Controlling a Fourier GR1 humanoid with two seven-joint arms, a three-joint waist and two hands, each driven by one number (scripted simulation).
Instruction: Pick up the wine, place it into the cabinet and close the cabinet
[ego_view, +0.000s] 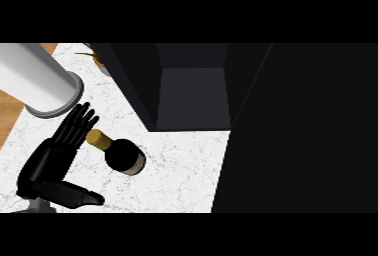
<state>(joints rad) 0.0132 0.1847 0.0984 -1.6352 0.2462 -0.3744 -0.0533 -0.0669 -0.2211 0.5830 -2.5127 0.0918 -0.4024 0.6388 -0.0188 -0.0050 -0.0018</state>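
- Your left hand (55, 152) shows at lower left over the white marbled surface (177, 170), fingers straight, thumb out; it holds nothing.
- The wine bottle (118, 152) lies just right of those fingers, dark with a gold-capped neck, in front of the open black cabinet (192, 95).
- No readable label.

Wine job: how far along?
Early. The dark wine bottle with a gold neck stands on the white marble counter, not yet lifted. In hand: the black left hand is open beside it, fingers straight past the neck. The dark cabinet is open with nothing visible inside. Left: grasp, place, close.
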